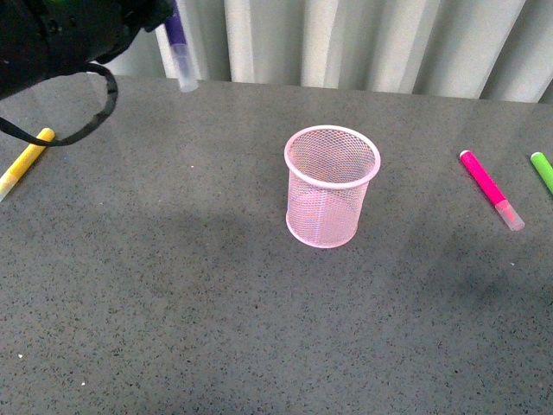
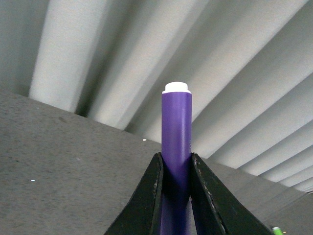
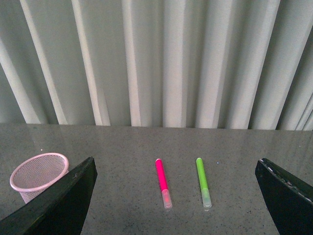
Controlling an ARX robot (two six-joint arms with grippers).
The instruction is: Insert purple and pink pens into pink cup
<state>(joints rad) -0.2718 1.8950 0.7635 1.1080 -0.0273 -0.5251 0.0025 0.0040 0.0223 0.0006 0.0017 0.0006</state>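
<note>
The left tool [image 1: 149, 19] sits at the far left of the desk [image 1: 173, 303], raised above the surface. Its two black fingers [image 2: 149, 196] are clamped narrowly on the barrel of the purple pen [image 1: 177, 39]. In the front view the pen hangs nearly upright with its translucent cap [image 1: 187, 76] pointing down, clear of the desk. In the left wrist view the purple pen [image 2: 176, 132] juts straight out from the left tool [image 2: 176, 157] and ends in a whitish tip.

The pink cup [image 1: 324, 212] stands upright near the middle of the desk, mouth open, well apart from the held pen. The pink pen [image 1: 484, 181] lies flat to the right of the cup with its pale cap toward the near edge. The green marker [image 1: 543, 169] lies just beyond it at the right border. A yellow marker [image 1: 26, 160] lies at the left edge, beside a loop of black cable [image 1: 97, 112].

The right tool [image 3: 176, 166] is spread wide and holds nothing. Between its fingers [image 3: 63, 200] that view shows the pink pen [image 3: 162, 182] and green marker [image 3: 202, 180] lying side by side, and the pink cup [image 3: 36, 177] off to one side. A pleated grey curtain [image 1: 346, 39] backs the desk.
</note>
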